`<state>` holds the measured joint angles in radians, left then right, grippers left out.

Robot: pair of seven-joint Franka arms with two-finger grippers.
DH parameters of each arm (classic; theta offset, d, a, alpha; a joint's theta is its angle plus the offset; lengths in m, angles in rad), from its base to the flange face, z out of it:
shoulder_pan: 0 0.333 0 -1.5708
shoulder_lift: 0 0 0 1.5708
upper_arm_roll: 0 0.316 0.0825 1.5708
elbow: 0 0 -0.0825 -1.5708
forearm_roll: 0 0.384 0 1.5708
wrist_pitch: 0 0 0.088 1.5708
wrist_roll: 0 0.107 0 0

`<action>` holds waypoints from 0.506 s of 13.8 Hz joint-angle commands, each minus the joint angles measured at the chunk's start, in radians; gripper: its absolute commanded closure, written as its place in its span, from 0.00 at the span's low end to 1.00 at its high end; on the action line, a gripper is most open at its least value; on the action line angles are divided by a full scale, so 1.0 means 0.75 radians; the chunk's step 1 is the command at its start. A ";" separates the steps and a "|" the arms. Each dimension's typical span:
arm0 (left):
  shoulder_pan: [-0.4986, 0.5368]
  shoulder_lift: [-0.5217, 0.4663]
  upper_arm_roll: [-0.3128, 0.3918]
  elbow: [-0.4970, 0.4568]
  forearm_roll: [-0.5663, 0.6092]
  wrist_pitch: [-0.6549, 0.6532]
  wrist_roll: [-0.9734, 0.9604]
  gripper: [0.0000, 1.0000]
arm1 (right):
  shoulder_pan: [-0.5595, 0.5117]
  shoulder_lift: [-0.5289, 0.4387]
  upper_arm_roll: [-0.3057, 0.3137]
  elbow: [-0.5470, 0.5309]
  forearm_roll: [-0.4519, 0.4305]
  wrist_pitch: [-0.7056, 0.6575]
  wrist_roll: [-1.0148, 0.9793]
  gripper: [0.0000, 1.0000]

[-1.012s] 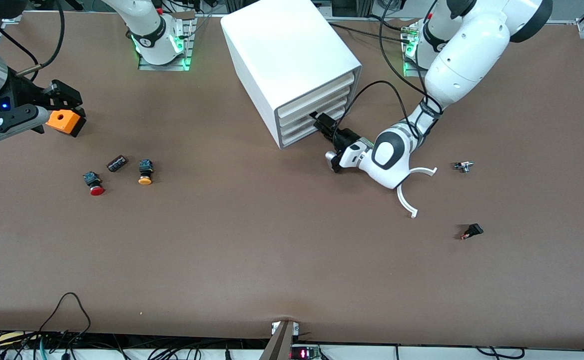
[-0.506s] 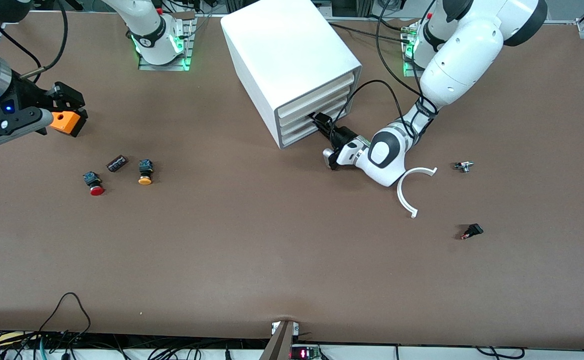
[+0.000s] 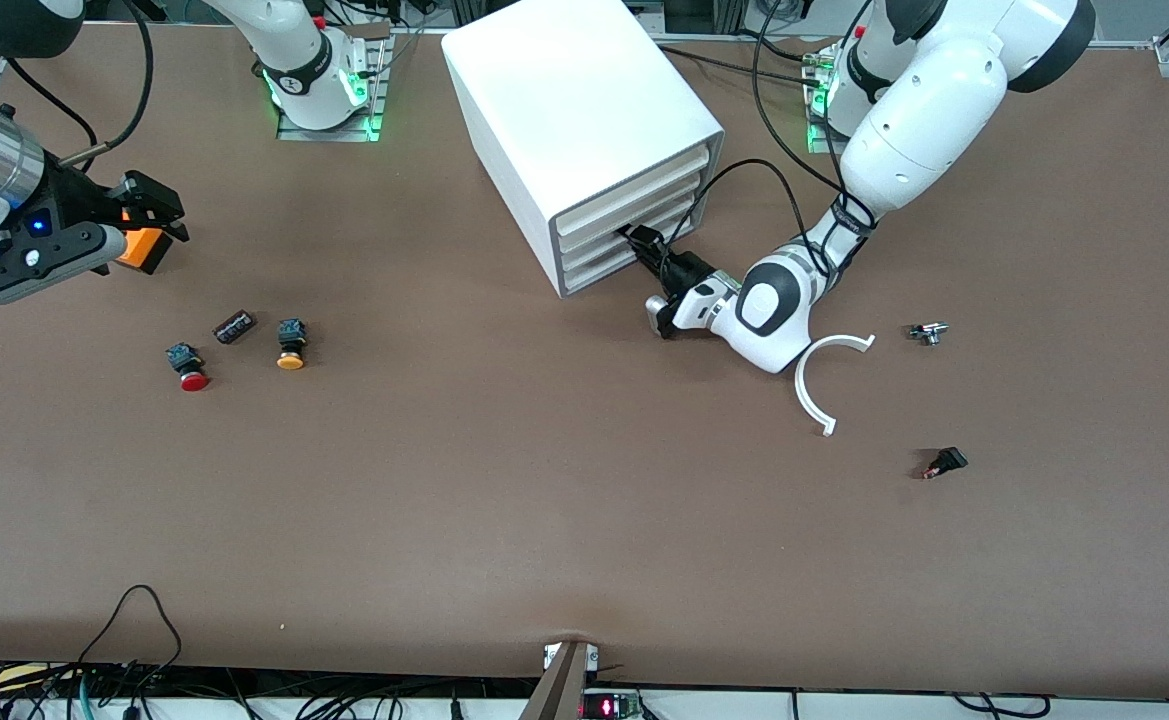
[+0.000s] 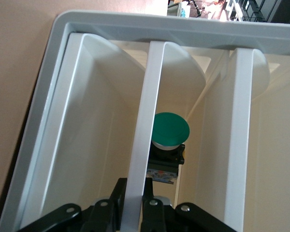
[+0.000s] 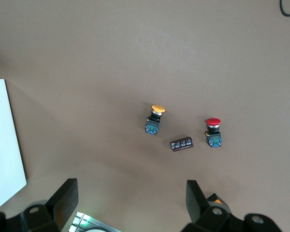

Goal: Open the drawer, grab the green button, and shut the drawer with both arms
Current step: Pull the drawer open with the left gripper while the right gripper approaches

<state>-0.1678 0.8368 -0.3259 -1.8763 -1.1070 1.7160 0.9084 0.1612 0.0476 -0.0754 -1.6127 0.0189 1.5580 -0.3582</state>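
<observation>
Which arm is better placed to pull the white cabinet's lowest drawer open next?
Left. The left gripper is already shut on a white slat front of the white box cabinet; which slat is unclear. The right gripper hangs open over the table's other end.

Two glossy white jointed arms with grey joint caps, looping black cables, black grippers, green-lit bases.
</observation>
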 commanded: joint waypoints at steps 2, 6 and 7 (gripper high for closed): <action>-0.007 0.005 0.011 0.045 -0.027 -0.026 -0.074 0.83 | 0.045 0.028 0.000 0.021 0.028 0.015 0.021 0.01; 0.009 0.046 0.019 0.082 -0.023 -0.024 -0.082 0.83 | 0.098 0.073 0.000 0.027 0.044 0.062 0.113 0.01; 0.009 0.052 0.021 0.086 -0.031 -0.024 -0.084 0.83 | 0.118 0.082 0.000 0.027 0.042 0.068 0.130 0.01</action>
<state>-0.1636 0.8434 -0.3127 -1.8555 -1.1070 1.7144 0.8686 0.2261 0.0864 -0.0738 -1.6125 0.0373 1.6025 -0.2989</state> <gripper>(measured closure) 0.833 0.009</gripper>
